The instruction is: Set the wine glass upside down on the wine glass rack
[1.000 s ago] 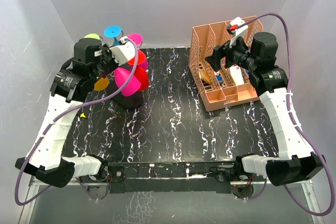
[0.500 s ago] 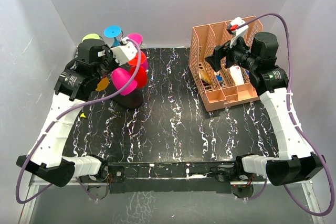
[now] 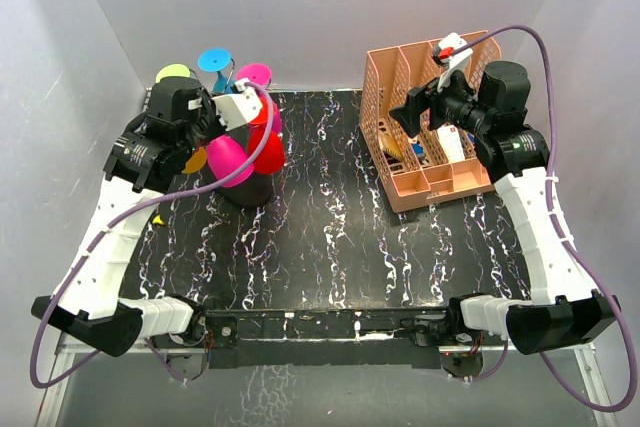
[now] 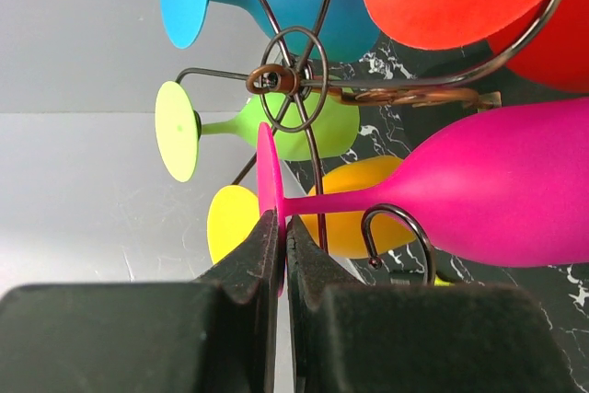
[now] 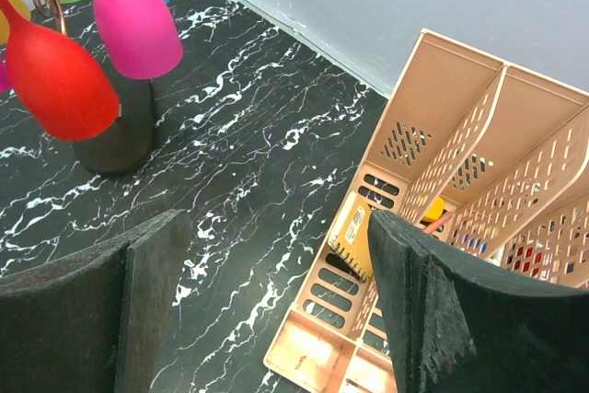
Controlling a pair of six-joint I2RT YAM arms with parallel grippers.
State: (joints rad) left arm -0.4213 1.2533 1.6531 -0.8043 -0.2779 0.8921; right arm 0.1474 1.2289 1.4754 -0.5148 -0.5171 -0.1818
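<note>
Two shut fingers of the left gripper (image 4: 279, 232) pinch the foot of the matte magenta wine glass (image 4: 497, 190). Its stem lies just beside a curled hook of the dark wire wine glass rack (image 4: 296, 80), among other coloured glasses (image 4: 304, 6). The right gripper (image 5: 276, 292) gapes wide near the peach slotted desk organizer (image 5: 460, 135).

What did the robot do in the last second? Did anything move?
The left arm's fingers, shut on the pink wine glass at its foot, swung its bowl leftward in the top view, uncovering the red glass hanging on the rack. The right arm's fingers, open, stayed over the peach organizer.
</note>
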